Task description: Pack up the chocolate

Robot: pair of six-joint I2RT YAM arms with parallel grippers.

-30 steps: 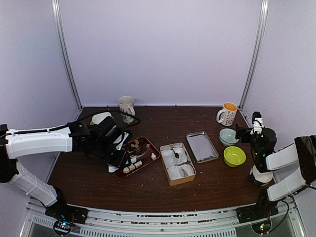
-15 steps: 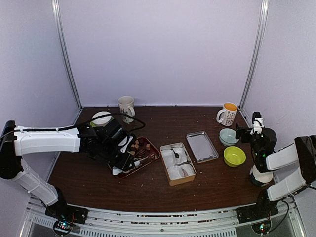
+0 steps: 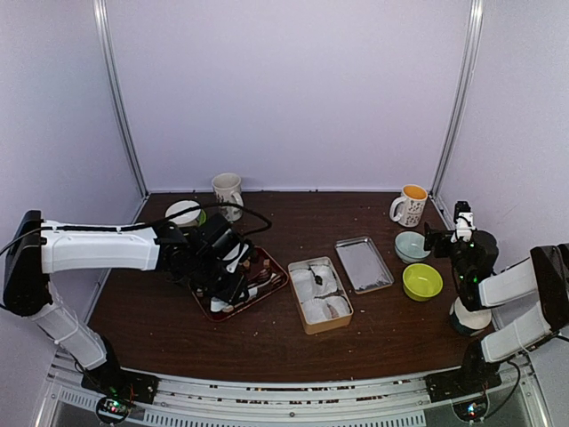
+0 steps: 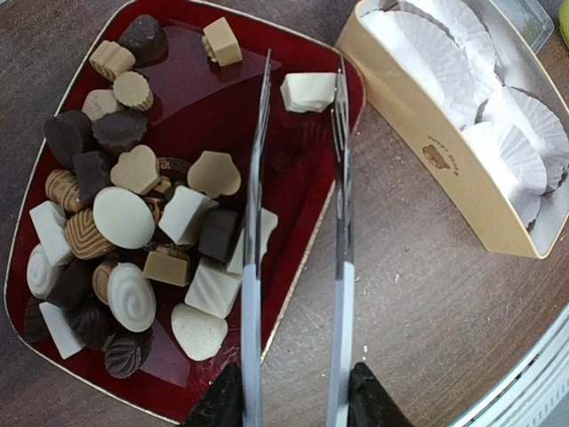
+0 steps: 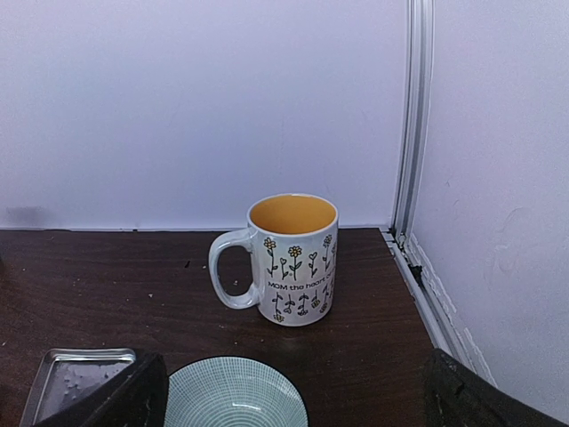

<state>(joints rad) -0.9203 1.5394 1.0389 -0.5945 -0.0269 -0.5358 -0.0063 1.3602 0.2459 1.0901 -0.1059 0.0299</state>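
Over the red tray (image 4: 178, 69), upper middle of the left wrist frame, the left gripper (image 4: 293, 402) clamped silver tongs (image 4: 341, 267) bracketing a white chocolate (image 4: 308, 92); pickup likely needed a firmer squeeze, while the right gripper (image 5: 298, 400) gaped empty.

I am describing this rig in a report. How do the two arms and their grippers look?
The left arm and the right arm have white, rounded shells between black joints. A black cable loops above the left wrist. The left gripper and the right gripper have dark, blocky fingers.
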